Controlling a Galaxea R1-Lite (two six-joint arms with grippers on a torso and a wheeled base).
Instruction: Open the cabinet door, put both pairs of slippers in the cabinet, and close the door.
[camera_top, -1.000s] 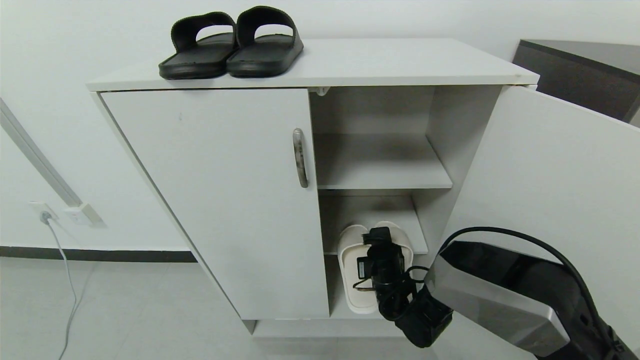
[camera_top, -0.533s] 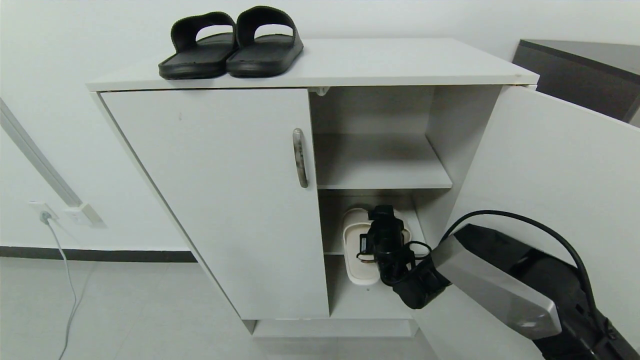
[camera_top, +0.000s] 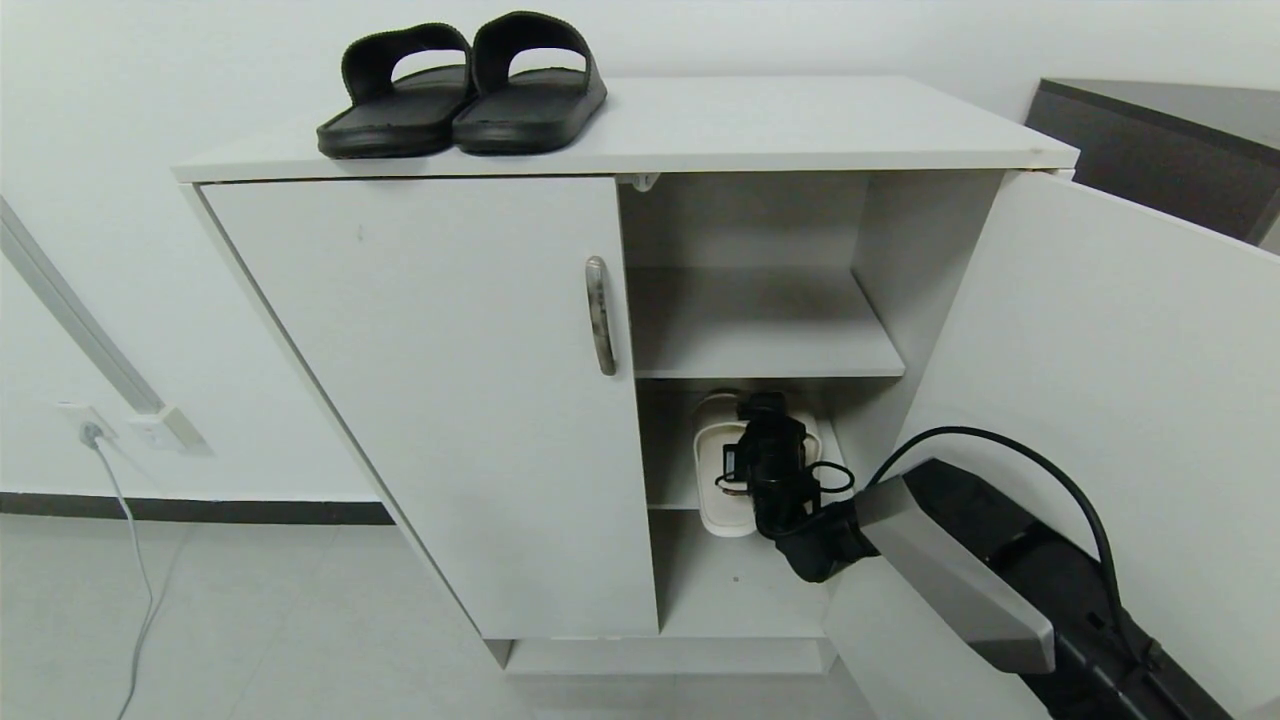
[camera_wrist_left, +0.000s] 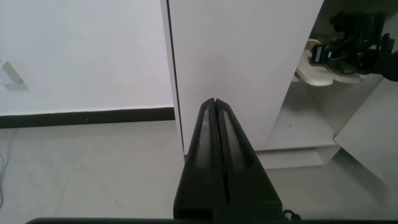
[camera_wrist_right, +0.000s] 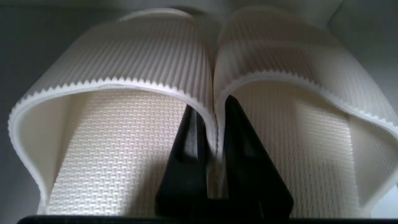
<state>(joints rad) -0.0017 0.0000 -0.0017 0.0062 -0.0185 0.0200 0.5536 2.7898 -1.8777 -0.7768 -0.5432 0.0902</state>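
As the right arm rose and pushed farther in over the last second, the white slippers (camera_top: 712, 480) went from hanging low at the cabinet (camera_top: 800, 125) opening to lying over its lower shelf (camera_top: 668, 450), toes inside and heels overhanging. The right gripper (camera_wrist_right: 216, 134) was clenched on their inner walls. The left gripper (camera_wrist_left: 215, 109) was closed on nothing, well above the floor. The black slippers (camera_top: 465, 90) sat on the cabinet top, far left. First pair judged nearly placed.

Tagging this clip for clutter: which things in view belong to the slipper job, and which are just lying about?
Job: white slippers, clamped by the right gripper inside the cabinet; black slippers on its top; open right door.
Lying about: wall socket with cable; dark furniture at the far right.
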